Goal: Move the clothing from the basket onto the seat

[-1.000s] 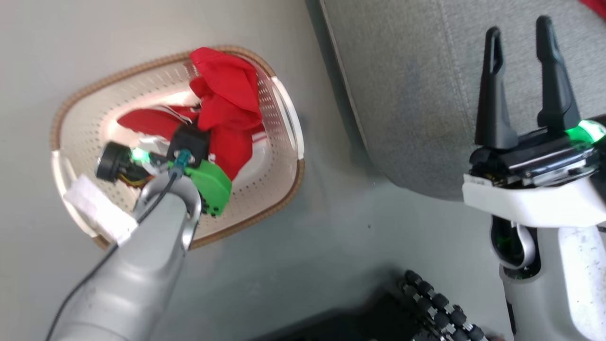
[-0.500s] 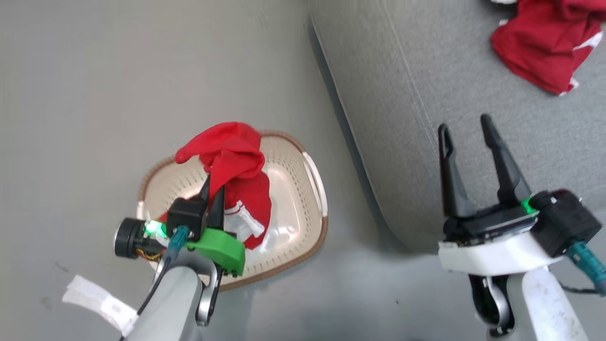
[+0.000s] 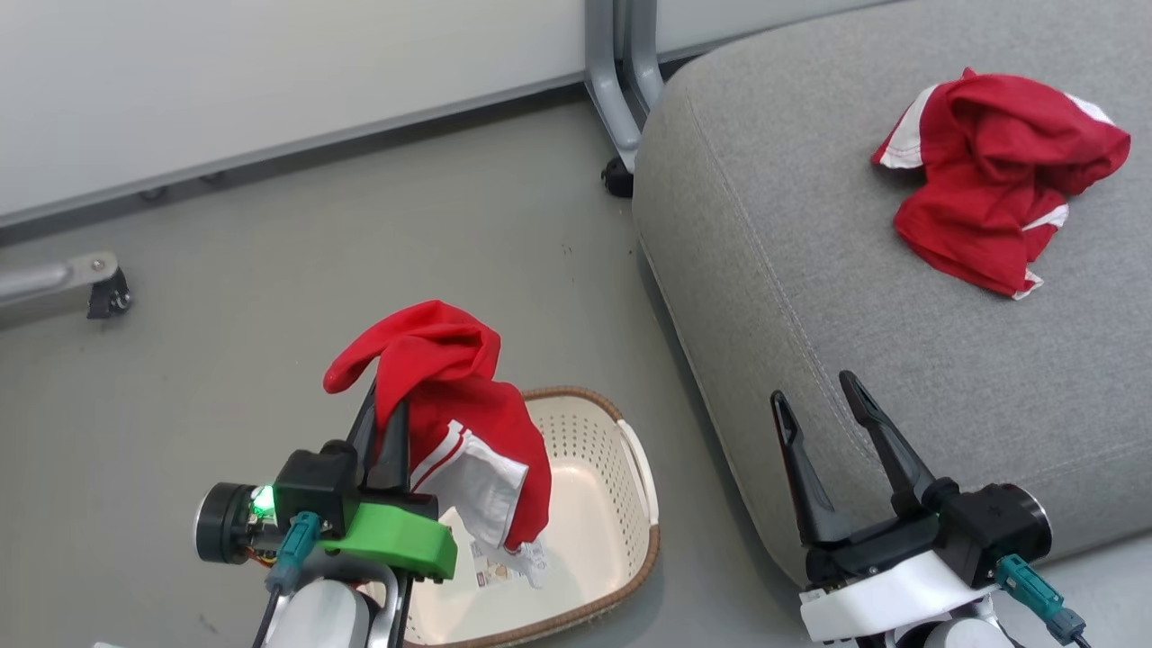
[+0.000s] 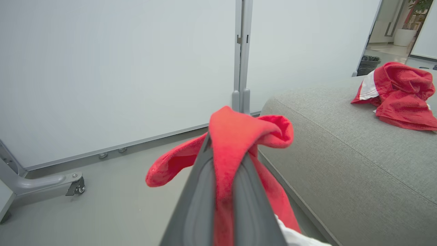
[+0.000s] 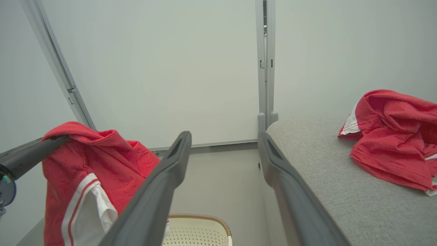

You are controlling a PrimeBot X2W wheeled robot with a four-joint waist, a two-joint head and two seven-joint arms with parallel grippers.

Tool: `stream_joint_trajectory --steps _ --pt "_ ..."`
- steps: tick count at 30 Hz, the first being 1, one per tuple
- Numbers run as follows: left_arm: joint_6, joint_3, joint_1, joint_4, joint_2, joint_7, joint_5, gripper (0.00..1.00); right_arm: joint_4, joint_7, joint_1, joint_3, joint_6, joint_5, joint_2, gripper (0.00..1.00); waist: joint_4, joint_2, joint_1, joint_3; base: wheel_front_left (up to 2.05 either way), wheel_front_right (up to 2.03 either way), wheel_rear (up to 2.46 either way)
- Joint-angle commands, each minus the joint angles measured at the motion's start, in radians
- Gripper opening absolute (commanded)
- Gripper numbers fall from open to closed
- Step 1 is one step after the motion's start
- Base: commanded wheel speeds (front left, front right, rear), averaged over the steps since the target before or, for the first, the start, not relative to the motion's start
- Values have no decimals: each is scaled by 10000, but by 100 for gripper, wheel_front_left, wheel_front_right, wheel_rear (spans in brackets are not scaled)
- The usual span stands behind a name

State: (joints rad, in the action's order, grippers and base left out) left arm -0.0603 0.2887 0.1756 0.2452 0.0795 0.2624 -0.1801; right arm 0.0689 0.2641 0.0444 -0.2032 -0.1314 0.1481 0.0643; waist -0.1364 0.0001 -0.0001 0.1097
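My left gripper [image 3: 380, 400] is shut on a red garment [image 3: 459, 423] with white stripes and lifts it above the cream basket [image 3: 601, 450], the fabric draping over the fingers [image 4: 199, 177]. In the right wrist view the same garment [image 5: 85, 171] hangs at the left. A second red garment [image 3: 994, 180] lies crumpled on the grey seat [image 3: 810, 297], toward its far right. My right gripper [image 3: 814, 400] stands open with nothing in it at the seat's near edge, fingers [image 5: 170, 171] spread.
A grey metal post with a caster foot [image 3: 616, 99] stands against the white wall behind the seat. Another wheeled frame foot [image 3: 63, 283] lies on the floor at the left. A label [image 3: 493, 567] shows on the basket's bottom.
The head camera has tilted up, bringing the wall and the second garment into view. My left gripper has lifted the red garment out of the basket.
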Motion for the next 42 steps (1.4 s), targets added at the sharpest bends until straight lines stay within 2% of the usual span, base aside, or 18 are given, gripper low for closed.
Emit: stream_joint_trajectory --steps 1,11,20,28,35,40,42 --pt "84 -117 -228 -197 -36 32 77 0 -13 5 187 -19 15 -58 25 100 201 -1 1 -1004 0 0 0" --pt "380 -149 -395 -1100 -201 34 312 0 -154 5 406 -574 14 -125 199 100 272 -1 1 -1525 0 0 0" --pt "713 627 330 -1332 -271 33 392 0 -474 5 -616 -2070 14 179 648 100 364 -1 1 -1546 0 0 0" --pt "773 2342 1154 -1452 -284 34 -141 0 -1614 3 -1843 -2863 14 409 916 100 595 -1 1 -1384 0 0 0" --pt "635 4015 1867 -1329 -284 34 -701 0 -2374 5 -2422 -2826 14 475 932 100 837 -1 1 -1316 0 0 0" --pt "443 4627 2216 -1181 -283 33 -1021 0 -2526 5 -2498 -2848 14 577 829 100 923 -1 1 -1280 0 0 0" --pt "375 4746 2318 -1038 -285 33 -1078 0 -2508 5 -2486 -2886 15 667 777 0 938 -1 1 -1265 0 0 0"
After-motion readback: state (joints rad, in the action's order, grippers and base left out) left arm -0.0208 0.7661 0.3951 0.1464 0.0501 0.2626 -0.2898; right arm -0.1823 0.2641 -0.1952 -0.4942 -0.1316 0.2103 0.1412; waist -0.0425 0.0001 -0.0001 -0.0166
